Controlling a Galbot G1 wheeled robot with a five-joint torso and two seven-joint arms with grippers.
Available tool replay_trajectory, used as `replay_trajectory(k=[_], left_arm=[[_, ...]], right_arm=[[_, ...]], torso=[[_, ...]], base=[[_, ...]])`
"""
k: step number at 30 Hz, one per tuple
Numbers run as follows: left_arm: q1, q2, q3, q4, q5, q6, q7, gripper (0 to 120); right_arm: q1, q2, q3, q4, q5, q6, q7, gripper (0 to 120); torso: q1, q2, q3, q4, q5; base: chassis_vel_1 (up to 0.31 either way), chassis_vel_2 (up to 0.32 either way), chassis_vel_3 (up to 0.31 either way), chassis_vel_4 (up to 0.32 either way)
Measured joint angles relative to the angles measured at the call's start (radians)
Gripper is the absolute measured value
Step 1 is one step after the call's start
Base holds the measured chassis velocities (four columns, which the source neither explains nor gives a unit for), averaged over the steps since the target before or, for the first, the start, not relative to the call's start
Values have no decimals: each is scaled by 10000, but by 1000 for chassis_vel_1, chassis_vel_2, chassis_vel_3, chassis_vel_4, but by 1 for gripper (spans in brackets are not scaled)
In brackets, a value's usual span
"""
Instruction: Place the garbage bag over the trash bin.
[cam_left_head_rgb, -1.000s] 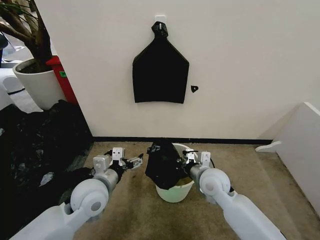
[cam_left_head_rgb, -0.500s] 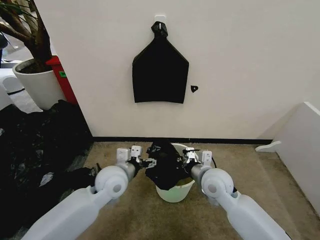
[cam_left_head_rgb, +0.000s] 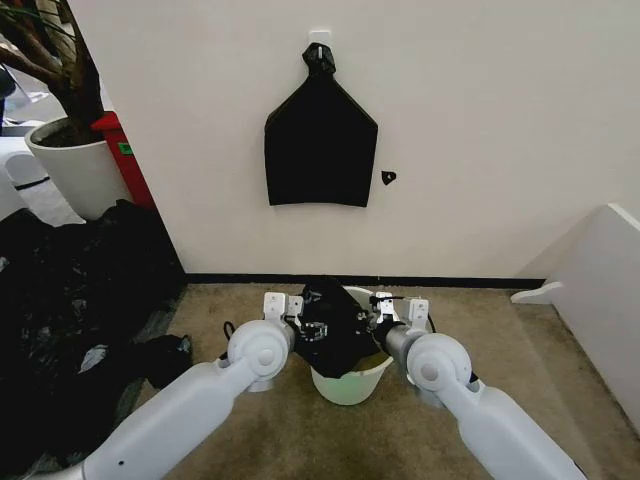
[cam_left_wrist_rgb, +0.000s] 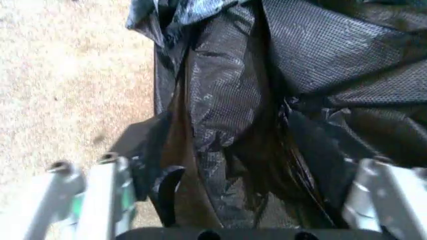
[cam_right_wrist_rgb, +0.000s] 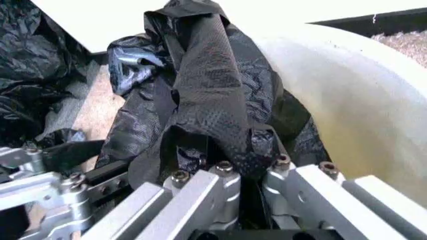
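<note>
The cream-white trash bin (cam_left_head_rgb: 352, 382) stands on the carpet by the wall. The black garbage bag (cam_left_head_rgb: 334, 328) hangs crumpled over the bin's left rim and partly into it. My right gripper (cam_left_head_rgb: 379, 316) is at the bin's mouth; in the right wrist view this gripper (cam_right_wrist_rgb: 245, 170) is shut on a fold of the garbage bag (cam_right_wrist_rgb: 207, 80), next to the trash bin wall (cam_right_wrist_rgb: 347, 100). My left gripper (cam_left_head_rgb: 301, 326) is at the bag's left side. In the left wrist view it (cam_left_wrist_rgb: 233, 200) is open, with the bag's folds (cam_left_wrist_rgb: 253, 100) between the wide-spread fingers (cam_left_wrist_rgb: 100, 195).
A flat black bundle (cam_left_head_rgb: 320, 140) hangs on the wall above the bin. A large heap of black plastic (cam_left_head_rgb: 70, 300) covers the floor at left, behind it a white plant pot (cam_left_head_rgb: 75, 170) and a red object (cam_left_head_rgb: 125, 155). A white ledge (cam_left_head_rgb: 600, 290) borders the right.
My left arm has swung right across the carpet until its open gripper reached the bag's left side. The right gripper and bag have stayed put.
</note>
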Motion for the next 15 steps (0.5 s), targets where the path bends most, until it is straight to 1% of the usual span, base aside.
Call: replay_trajectory(k=[2,3,4,5,6,7,8,9,10,12,13,14,15], left_arm=[[-46,-126,-8,66,-330,93,-411,56],[-50,-142,-14,72,-387,114,-494,53],[-50,-142,-14,72,-387,114,-494,53],[-58,-165,-26,94,-466,152,-617,48],[-60,-173,-30,105,-483,163,-652,48],[-66,-220,-41,172,-522,189,-785,40],[-68,-239,-42,197,-529,196,-826,39],[-75,-320,-45,326,-534,232,-960,32],[-80,-368,-49,419,-527,245,-1005,27],[-85,-397,-49,466,-517,249,-1017,25],[-100,-459,-52,569,-494,255,-1025,19],[-104,-473,-52,591,-489,254,-1025,17],[-127,-531,-55,695,-471,255,-1033,12]], right_arm=[[0,-3,15,-1,101,3,4,0],[1,-6,23,-2,139,3,6,0],[1,-6,23,-2,139,3,6,0],[1,-11,39,-8,185,4,6,0],[1,-14,46,-13,198,6,6,0],[0,-23,59,-26,223,10,4,0],[-2,-25,63,-29,229,11,3,0],[-23,-32,92,-39,254,14,2,0],[-43,-38,110,-46,261,16,1,0],[-56,-42,120,-47,266,17,1,0],[-87,-67,142,-49,278,21,-5,0],[-93,-73,146,-49,279,22,-8,0],[-113,-99,160,-49,285,31,-21,0]], torso=[[0,0,0,-1,0],[0,0,0,0,0],[0,0,0,0,0],[0,0,-1,0,0],[0,0,-1,0,0],[0,0,0,1,1],[0,0,-1,1,0],[0,0,-1,0,-1],[0,0,-1,0,-1],[0,0,-1,0,-1],[0,0,-1,0,-1],[0,0,-1,0,-1],[0,0,-1,1,-1]], base=[[0,0,0,0],[0,0,0,0],[0,0,0,0],[0,0,0,0],[0,0,0,0],[0,0,0,0],[0,0,0,0],[0,0,0,0],[0,0,0,0],[0,0,0,0],[0,0,0,0],[0,0,0,0],[0,0,0,0]])
